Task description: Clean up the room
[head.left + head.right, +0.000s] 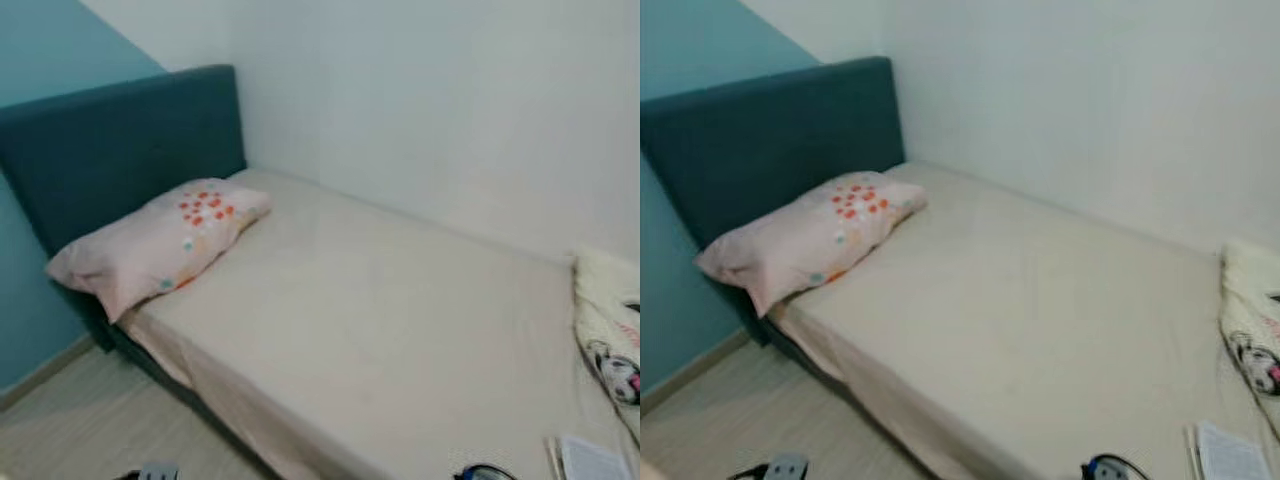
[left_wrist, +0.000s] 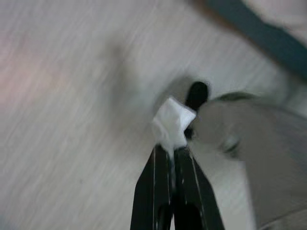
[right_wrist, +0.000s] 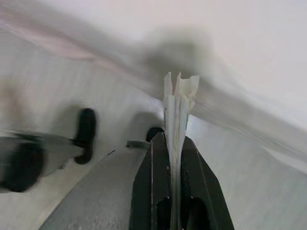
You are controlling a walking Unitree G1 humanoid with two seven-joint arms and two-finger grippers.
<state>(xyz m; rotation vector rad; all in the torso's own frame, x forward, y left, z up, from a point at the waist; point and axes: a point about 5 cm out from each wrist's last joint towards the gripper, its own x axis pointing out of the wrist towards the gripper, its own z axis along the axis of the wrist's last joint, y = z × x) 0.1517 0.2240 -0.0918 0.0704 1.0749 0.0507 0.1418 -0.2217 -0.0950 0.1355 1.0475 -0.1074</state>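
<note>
My left gripper (image 2: 171, 152) is shut on a crumpled white piece of paper (image 2: 171, 123), held above the pale wood floor (image 2: 62, 120). A folded wad of white paper (image 3: 178, 103) sticks out past the tips of my right gripper (image 3: 173, 139), which is shut on it beside the edge of the bed. Ahead lies a bed (image 1: 370, 340) with a beige sheet, a pink pillow (image 1: 165, 240) with orange dots at its head, and a crumpled white blanket (image 1: 610, 330) with a cartoon print at its right end.
A teal headboard (image 1: 120, 140) stands against a teal wall on the left; a white wall runs behind the bed. Papers (image 1: 590, 462) lie on the bed's near right edge. Pale floor (image 1: 90, 420) lies at lower left.
</note>
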